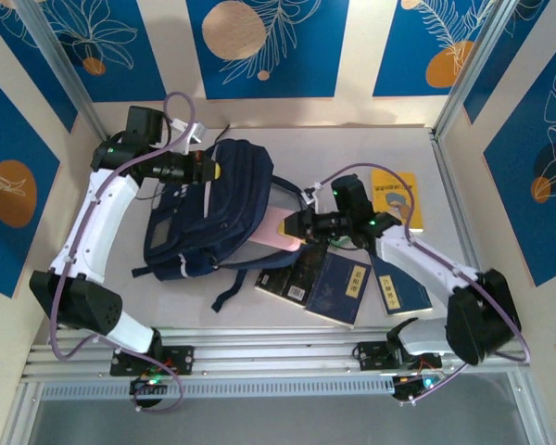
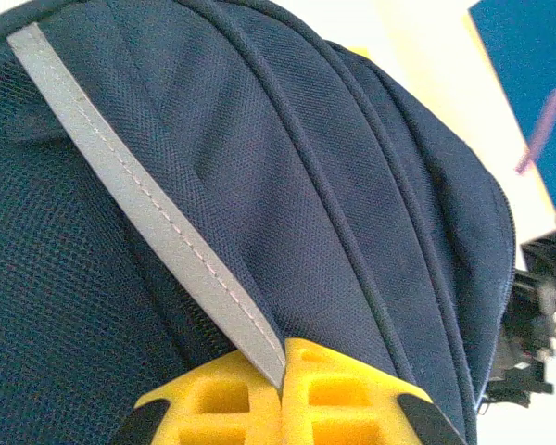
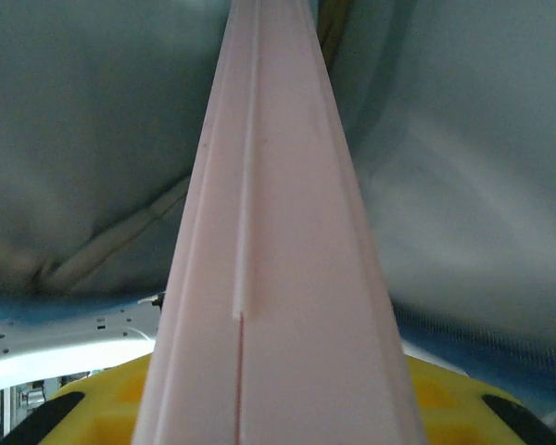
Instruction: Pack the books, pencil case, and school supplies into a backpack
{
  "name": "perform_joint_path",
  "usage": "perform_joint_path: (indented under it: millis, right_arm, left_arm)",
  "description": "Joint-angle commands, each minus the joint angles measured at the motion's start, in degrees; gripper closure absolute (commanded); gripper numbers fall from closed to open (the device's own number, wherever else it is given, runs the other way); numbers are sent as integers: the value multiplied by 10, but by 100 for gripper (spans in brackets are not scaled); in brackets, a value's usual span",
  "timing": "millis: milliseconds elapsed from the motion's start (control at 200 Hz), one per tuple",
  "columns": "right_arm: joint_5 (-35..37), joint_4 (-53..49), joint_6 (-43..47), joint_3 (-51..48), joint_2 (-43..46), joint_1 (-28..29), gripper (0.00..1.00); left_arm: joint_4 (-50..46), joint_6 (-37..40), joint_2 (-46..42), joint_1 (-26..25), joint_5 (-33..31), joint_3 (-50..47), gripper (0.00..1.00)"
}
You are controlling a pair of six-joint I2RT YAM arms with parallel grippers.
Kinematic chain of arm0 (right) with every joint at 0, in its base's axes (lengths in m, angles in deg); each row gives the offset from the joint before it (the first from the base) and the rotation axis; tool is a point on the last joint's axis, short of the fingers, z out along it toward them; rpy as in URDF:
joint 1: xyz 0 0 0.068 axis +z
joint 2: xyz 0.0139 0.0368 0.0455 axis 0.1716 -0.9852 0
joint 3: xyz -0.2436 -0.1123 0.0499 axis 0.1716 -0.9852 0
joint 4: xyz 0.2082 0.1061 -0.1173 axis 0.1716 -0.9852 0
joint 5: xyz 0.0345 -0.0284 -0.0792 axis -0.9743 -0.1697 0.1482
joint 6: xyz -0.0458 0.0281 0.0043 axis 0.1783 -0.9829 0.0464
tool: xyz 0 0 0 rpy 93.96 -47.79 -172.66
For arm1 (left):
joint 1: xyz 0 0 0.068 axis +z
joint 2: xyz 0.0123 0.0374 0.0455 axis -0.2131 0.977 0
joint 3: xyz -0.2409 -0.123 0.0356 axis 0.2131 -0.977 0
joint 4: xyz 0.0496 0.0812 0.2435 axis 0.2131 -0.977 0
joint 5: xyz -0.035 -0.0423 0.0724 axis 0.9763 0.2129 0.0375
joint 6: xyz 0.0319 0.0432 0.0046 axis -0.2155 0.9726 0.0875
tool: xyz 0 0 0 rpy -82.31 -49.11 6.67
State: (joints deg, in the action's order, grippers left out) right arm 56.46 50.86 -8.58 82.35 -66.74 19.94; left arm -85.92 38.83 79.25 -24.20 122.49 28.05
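Note:
The navy backpack (image 1: 208,218) lies on the table with its mouth facing right. At its top end, my left gripper (image 1: 207,170) is shut on the fabric. In the left wrist view the yellow fingers (image 2: 232,399) pinch the end of a pale grey stripe (image 2: 148,209). My right gripper (image 1: 299,227) is shut on the pale pink pencil case (image 1: 280,232), whose far end is inside the backpack's mouth. In the right wrist view the case (image 3: 278,232) runs forward between grey lining walls (image 3: 93,139). A black book (image 1: 287,273), two navy books (image 1: 338,287) (image 1: 403,289) and a yellow book (image 1: 398,199) lie to the right.
The books lie under and around the right arm, between the backpack and the table's right rail (image 1: 454,204). Dark straps (image 1: 227,292) trail from the backpack toward the near edge. Patterned blue walls close in the back and sides.

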Motion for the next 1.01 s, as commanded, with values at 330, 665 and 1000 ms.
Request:
perform_joint_path:
  millis: [330, 665, 1000]
  right_arm:
    - [67, -36, -39, 321, -341, 78, 74]
    - [105, -7, -124, 523, -527, 117, 23]
    - [157, -82, -1, 473, -417, 112, 1]
  left_arm:
    - [114, -1, -50, 1, 105, -14, 100]
    - [144, -7, -32, 3, 121, -36, 100]
    - [178, -38, -50, 44, 94, -78, 100]
